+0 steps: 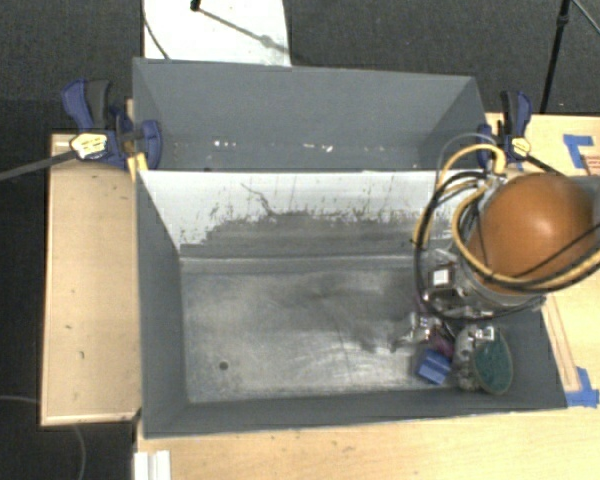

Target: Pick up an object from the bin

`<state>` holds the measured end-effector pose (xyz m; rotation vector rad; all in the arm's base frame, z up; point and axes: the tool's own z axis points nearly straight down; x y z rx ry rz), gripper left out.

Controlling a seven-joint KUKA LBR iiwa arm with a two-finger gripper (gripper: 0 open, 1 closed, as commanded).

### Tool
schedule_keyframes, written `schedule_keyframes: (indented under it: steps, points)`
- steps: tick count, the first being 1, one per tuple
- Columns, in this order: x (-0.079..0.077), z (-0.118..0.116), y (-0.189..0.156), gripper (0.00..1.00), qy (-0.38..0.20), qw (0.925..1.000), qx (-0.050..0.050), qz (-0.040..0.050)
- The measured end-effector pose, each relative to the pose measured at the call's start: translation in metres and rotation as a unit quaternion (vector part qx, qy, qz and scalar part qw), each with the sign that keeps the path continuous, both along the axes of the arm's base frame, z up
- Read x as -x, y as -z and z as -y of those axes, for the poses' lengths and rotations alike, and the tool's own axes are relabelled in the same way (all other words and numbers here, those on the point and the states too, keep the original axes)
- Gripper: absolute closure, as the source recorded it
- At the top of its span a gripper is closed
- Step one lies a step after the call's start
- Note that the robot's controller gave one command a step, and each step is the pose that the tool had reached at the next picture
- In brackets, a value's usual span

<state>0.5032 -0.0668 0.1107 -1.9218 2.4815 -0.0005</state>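
Note:
My gripper (448,326) is low in the bin's front right corner, under the arm's orange dome. Right below it lies a small blue block (432,369) with a purple piece (441,347) touching its upper edge. A dark green oval thing (494,365) lies just to the right of them, against the bin's right wall. The gripper's lower end is close over the purple piece and the blue block; whether it touches them I cannot tell.
The arm with its dome and looped cables comes in over the bin's right wall. The bin's floor to the left and middle is bare scratched metal, with steep walls all round.

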Motion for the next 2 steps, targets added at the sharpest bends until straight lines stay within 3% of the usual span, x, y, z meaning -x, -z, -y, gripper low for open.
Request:
schedule_keyframes:
  steps: [1, 2]
  points:
    - [0.0, -0.002, -0.001, 1.0, 0.002, 1.0, 0.0, -0.0011]
    - [0.006, -0.005, -0.033, 1.0, 0.009, 1.0, 0.0, 0.0021]
